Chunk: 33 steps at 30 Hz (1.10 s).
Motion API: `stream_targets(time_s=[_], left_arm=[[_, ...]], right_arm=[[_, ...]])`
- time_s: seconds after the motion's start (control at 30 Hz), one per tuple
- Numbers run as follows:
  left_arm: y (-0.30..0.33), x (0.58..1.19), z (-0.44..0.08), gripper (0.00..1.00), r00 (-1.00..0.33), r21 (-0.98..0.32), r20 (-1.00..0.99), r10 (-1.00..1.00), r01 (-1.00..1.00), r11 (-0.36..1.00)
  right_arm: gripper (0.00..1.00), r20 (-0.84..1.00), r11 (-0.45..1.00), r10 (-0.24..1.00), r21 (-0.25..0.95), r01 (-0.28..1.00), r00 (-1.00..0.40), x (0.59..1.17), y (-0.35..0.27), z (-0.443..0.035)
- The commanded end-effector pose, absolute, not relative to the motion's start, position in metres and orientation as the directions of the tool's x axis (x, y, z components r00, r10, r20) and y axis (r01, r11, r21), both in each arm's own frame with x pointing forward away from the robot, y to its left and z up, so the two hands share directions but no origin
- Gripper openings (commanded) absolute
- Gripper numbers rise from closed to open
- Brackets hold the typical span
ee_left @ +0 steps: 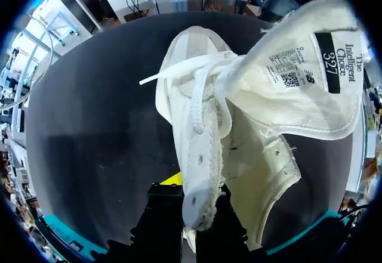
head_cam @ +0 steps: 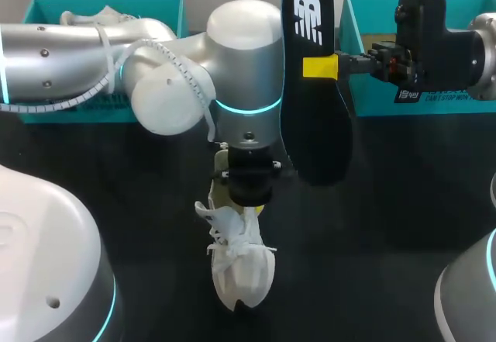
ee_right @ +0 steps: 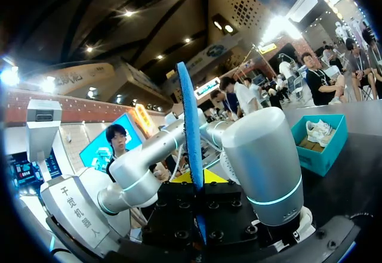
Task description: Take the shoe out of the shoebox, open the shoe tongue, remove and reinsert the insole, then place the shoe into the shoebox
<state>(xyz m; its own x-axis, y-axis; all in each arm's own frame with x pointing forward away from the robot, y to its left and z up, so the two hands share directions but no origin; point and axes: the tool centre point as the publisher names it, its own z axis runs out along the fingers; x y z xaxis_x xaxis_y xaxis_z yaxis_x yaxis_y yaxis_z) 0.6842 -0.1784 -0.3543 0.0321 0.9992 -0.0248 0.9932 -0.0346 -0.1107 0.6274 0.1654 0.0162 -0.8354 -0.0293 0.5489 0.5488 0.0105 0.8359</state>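
The left pincer (ee_left: 194, 206) is clamped on one side wall of the white shoe (head_cam: 239, 268), which sits on the black tabletop (head_cam: 372, 218) with its tongue (ee_left: 298, 96) folded outward. The right pincer (head_cam: 325, 67) is clamped on the black insole (head_cam: 314, 125), holding it upright above the tabletop, beside the teal shoebox (head_cam: 370, 98) and apart from the shoe.

You have a black table (head_cam: 387, 226), matte top, running left to right and near to far. Light falls soft on it, with a faint grey sheen in places.
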Motion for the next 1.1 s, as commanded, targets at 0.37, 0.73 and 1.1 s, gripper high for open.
stream_targets(time_s=[0.37, 0.73, 1.1], left_arm=[[-0.184, 0.683, -0.381, 0.00, 0.047, -0.129, -0.030, 0.998, 0.990, -0.051], [-0.188, 0.687, -0.390, 0.00, 0.045, -0.112, -0.059, 0.997, 0.992, -0.051], [-0.194, 0.690, -0.384, 1.00, 0.063, -0.092, -0.101, 0.993, 0.993, -0.073]], right_arm=[[0.00, 0.551, 0.012, -0.028, 0.835, 0.550, -0.834, 0.628, 0.167, 0.016], [0.00, 0.551, 0.012, -0.028, 0.835, 0.550, -0.834, 0.628, 0.167, 0.016], [0.00, 0.551, 0.012, -0.028, 0.835, 0.550, -0.834, 0.628, 0.167, 0.016]])
